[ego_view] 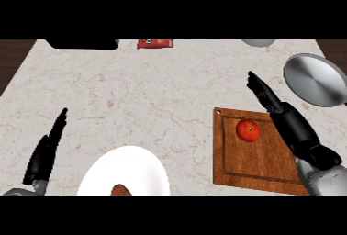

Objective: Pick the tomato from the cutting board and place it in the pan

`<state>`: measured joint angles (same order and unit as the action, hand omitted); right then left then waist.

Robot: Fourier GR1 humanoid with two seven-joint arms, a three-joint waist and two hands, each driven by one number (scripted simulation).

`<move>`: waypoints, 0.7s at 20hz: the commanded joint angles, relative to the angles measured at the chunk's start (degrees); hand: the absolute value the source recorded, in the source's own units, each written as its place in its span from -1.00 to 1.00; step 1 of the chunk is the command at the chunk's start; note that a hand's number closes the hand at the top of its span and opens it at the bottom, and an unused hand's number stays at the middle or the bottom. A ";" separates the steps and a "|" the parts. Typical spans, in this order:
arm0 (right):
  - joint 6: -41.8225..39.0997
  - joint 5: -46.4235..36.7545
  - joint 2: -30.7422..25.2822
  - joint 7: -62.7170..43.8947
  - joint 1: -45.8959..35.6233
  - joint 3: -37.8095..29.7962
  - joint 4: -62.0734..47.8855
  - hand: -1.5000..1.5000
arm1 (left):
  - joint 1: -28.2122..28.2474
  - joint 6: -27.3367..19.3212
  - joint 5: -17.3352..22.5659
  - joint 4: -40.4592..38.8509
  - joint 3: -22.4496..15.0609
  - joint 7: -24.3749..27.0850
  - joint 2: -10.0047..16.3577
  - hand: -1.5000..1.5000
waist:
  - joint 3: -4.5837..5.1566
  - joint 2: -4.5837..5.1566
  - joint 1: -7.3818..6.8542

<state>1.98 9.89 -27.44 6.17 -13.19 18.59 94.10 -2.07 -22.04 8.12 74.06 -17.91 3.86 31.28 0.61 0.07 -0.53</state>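
While the pale marbled counter takes up nearly all of the view, the next largest thing on it is the wooden cutting board, which lies near and to the right, with a groove running round inside its edge. Left of the board, at the near edge, sits a white plate, partly cut off by the view's lower limit. The grey metal pan rests far and to the right, beyond the board's far right corner and apart from it; nothing shows inside it.

The right hand comes in from the near right and stretches across the board's right side, its fingers straight and released, pointing far and slightly left past the board's far edge. It holds nothing. The left hand shows at the near left, fingers straight and relaxed, well apart from the plate and grasping nothing.

A black object lies at the far left edge. The red tomato sits on the far part of the cutting board, just left of the right hand and not touched by it. A small red packet and a grey rounded thing lie along the far edge, and a small brown item rests on the plate's near side.
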 commanded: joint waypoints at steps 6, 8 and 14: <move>-21.85 14.01 -1.92 7.46 -0.92 -4.13 -18.60 1.00 | -11.19 2.85 7.45 7.27 5.97 0.37 -5.05 0.00 | -0.84 0.93 -0.98; -10.06 0.50 -3.72 13.97 0.36 -6.20 -23.08 1.00 | -13.65 3.47 9.19 6.88 5.91 -3.38 -6.57 0.00 | -0.79 0.56 0.64; -1.89 -3.06 -10.57 28.92 10.99 -15.55 -19.02 -1.00 | -10.97 2.84 9.49 6.95 7.10 -2.72 -7.06 0.00 | -0.63 -0.29 2.33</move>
<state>-2.16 8.89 -33.14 28.36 -6.84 7.82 74.54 -12.43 -18.89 16.96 81.05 -11.48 1.60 25.52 -0.11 0.04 0.93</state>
